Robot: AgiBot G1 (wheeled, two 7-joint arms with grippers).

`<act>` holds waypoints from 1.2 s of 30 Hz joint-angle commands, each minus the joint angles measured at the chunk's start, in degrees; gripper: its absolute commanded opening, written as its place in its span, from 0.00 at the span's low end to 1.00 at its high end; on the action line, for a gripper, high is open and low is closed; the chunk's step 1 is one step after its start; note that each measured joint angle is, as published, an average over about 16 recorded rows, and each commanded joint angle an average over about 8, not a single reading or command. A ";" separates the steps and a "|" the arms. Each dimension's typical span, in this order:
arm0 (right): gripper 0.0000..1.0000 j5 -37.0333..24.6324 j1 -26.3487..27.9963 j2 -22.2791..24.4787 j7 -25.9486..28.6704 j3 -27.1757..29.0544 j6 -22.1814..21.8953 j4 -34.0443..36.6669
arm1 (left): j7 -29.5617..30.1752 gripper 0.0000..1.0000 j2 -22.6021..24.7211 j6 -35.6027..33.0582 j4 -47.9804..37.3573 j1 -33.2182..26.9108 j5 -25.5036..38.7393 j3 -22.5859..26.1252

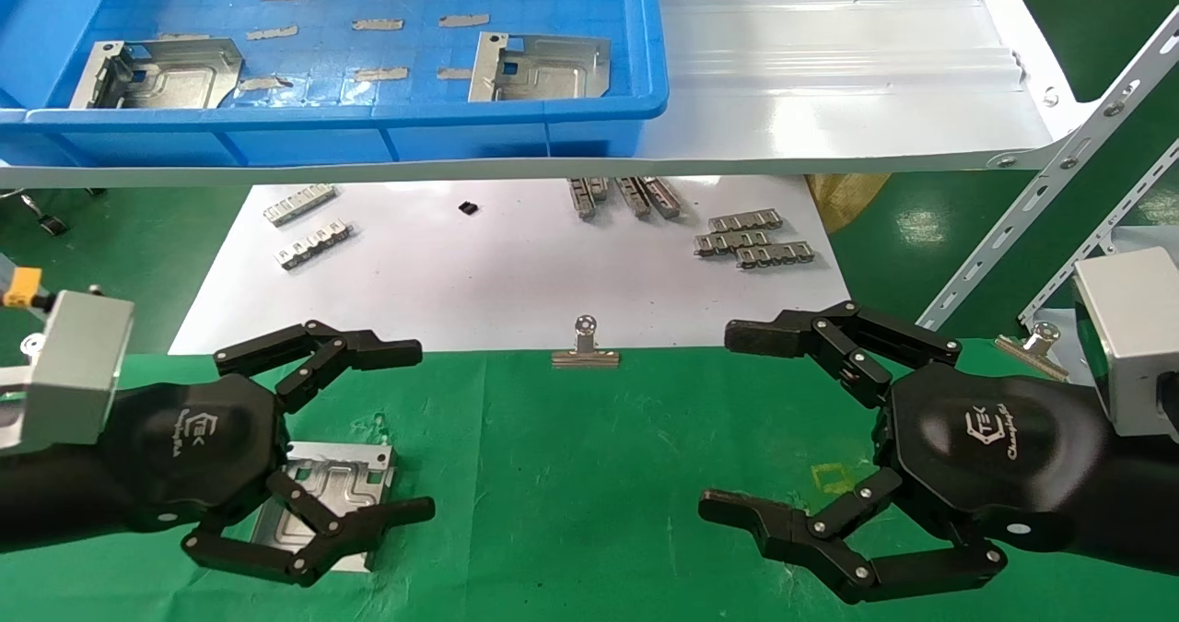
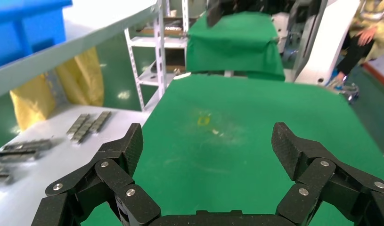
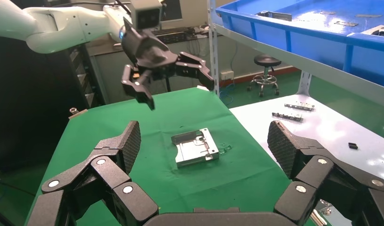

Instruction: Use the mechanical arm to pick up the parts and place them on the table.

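Note:
One silver part [image 1: 336, 488] lies flat on the green table [image 1: 589, 475], partly under my left gripper [image 1: 414, 431]. That gripper is open and empty and hovers above the part. The right wrist view shows the part [image 3: 194, 148] free on the cloth, with the left gripper [image 3: 179, 92] raised above and beyond it. My right gripper [image 1: 728, 422] is open and empty over the table's right side, facing the part. Two more parts [image 1: 161, 74] [image 1: 543, 67] lie in the blue bin [image 1: 368, 124]. The left wrist view shows open fingers [image 2: 128, 146] over bare green cloth [image 2: 237, 122].
The blue bin sits on a glossy white shelf [image 1: 829, 97] above a white paper sheet [image 1: 507, 272]. Small grey toothed strips [image 1: 755, 240] lie on the paper. Silver binder clips [image 1: 585, 346] [image 1: 1036, 341] hold the cloth edge. A slotted metal upright [image 1: 1041, 207] stands at right.

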State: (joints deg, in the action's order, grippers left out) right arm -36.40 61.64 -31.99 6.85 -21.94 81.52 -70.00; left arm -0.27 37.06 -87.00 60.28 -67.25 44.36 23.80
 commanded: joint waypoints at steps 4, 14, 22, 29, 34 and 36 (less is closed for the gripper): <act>1.00 0.00 0.00 0.00 0.00 0.00 0.00 0.00 | 4.08 1.00 -0.76 0.49 4.93 2.11 -0.93 -2.88; 1.00 0.00 0.00 0.00 0.00 0.00 -0.01 0.00 | 11.09 1.00 -2.07 1.30 13.58 5.80 -2.57 -7.94; 1.00 0.01 -0.01 0.01 0.00 0.00 -0.01 0.01 | 11.84 1.00 -2.34 1.48 15.00 6.47 -2.96 -8.82; 1.00 0.01 -0.01 0.01 0.00 0.00 -0.02 0.01 | 11.45 1.00 -2.22 1.43 14.21 6.15 -2.82 -8.35; 1.00 0.01 -0.01 0.01 0.00 0.00 -0.01 0.01 | 11.28 1.00 -2.16 1.40 13.87 5.98 -2.72 -8.14; 1.00 0.01 -0.01 0.01 0.00 0.00 -0.01 0.01 | 11.23 1.00 -2.14 1.39 13.77 5.93 -2.68 -8.08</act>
State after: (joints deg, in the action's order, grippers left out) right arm -36.40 61.62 -31.99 6.85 -21.94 81.50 -69.98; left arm 10.98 34.91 -85.61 74.08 -61.31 41.67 15.70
